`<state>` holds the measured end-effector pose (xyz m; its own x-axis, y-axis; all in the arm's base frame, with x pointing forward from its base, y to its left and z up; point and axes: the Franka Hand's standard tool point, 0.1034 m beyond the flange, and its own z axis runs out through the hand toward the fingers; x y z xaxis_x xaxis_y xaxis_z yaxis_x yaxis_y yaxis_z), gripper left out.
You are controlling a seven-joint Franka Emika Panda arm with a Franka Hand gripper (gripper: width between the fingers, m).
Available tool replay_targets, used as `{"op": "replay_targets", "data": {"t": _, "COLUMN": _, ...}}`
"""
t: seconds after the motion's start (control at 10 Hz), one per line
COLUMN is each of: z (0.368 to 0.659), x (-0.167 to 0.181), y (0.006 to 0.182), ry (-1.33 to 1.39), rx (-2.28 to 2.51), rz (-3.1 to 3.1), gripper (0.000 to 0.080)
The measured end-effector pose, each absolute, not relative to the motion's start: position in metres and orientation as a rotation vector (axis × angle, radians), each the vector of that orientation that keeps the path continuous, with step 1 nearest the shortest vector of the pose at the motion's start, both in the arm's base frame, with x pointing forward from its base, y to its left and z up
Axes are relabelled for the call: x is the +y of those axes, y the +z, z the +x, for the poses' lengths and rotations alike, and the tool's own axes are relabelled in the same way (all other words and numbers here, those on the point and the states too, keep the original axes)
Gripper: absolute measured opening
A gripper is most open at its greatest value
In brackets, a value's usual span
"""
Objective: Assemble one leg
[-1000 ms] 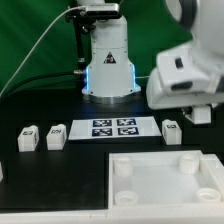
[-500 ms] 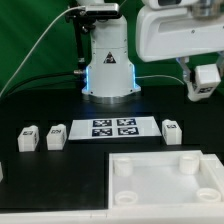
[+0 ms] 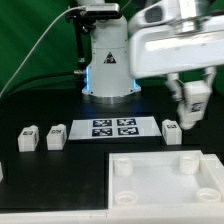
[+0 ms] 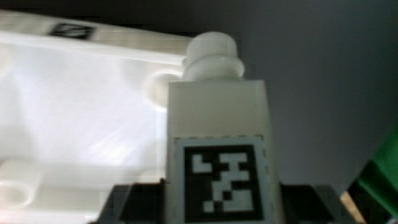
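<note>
While the arm reaches over the counter (image 3: 60, 172) toward its edge on the exterior view's right, the end effector (image 3: 190, 108) pinches one leg (image 3: 194, 97) between its two fingers and holds it in the air, clear of the counter surface. Directly below and slightly to the exterior view's left of the held part, a loose leg (image 3: 171, 130) lies on the counter, apart from the end effector. Two further legs (image 3: 28, 138) (image 3: 56, 135) lie side by side near the edge on the exterior view's left. Between that pair and the loose leg lies the marker board (image 3: 112, 127), flat and mid-counter. A large white panel (image 3: 150, 195) with raised round sockets near its corners fills the near corner on the exterior view's right. At the far edge stands the arm base (image 3: 108, 62), ringed with blue light.

Seen from the wrist, the leg (image 4: 222, 110) runs lengthwise away from the camera. Its black-and-white tag (image 4: 222, 178) faces the lens, and its rounded peg (image 4: 214, 55) points away from the dark fingers (image 4: 134, 207), which clamp the tagged end from both sides. Behind the leg appears the panel (image 4: 71, 120), with one socket (image 4: 166, 80) just beside the peg. How far the leg hangs above the panel cannot be told.
</note>
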<state>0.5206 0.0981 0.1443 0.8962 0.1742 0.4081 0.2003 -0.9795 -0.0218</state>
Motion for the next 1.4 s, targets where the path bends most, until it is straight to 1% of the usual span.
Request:
{"op": "replay_targets", "data": {"t": 0.1, "z": 0.549, "x": 0.098, "y": 0.166, "ry": -0.855, "rx": -0.29, "rz": -2.944, "gripper": 0.0291}}
{"op": "replay_targets", "data": {"t": 0.2, "z": 0.553, "x": 0.099, "y": 0.167, "ry": -1.035, "rx": -0.31, "rz": -2.888, "gripper": 0.0291}}
{"op": "replay_targets", "data": {"t": 0.3, "z": 0.549, "x": 0.097, "y": 0.154, "ry": -1.018, "rx": -0.314, "rz": -2.896, "gripper": 0.0291}}
{"op": "replay_targets", "data": {"t": 0.4, "z": 0.545, "x": 0.094, "y": 0.144, "ry": -0.979, "rx": -0.308, "rz": -2.91, "gripper": 0.0291}}
{"op": "replay_targets", "data": {"t": 0.6, "z": 0.541, "x": 0.094, "y": 0.136, "ry": -0.897, "rx": -0.31, "rz": -2.936, "gripper": 0.0291}}
{"op": "replay_targets", "data": {"t": 0.8, "z": 0.542, "x": 0.093, "y": 0.136, "ry": -0.892, "rx": -0.302, "rz": -2.938, "gripper": 0.0291}}
{"op": "replay_targets", "data": {"t": 0.9, "z": 0.549, "x": 0.09, "y": 0.137, "ry": -0.886, "rx": -0.292, "rz": -2.941, "gripper": 0.0291}}
{"op": "replay_targets", "data": {"t": 1.1, "z": 0.583, "x": 0.084, "y": 0.144, "ry": -0.936, "rx": -0.262, "rz": -2.924, "gripper": 0.0291}}
{"op": "replay_targets", "data": {"t": 1.3, "z": 0.598, "x": 0.091, "y": 0.132, "ry": -0.964, "rx": -0.234, "rz": -2.898, "gripper": 0.0291}}
{"op": "replay_targets", "data": {"t": 1.4, "z": 0.599, "x": 0.098, "y": 0.121, "ry": -0.952, "rx": -0.231, "rz": -2.891, "gripper": 0.0291}}
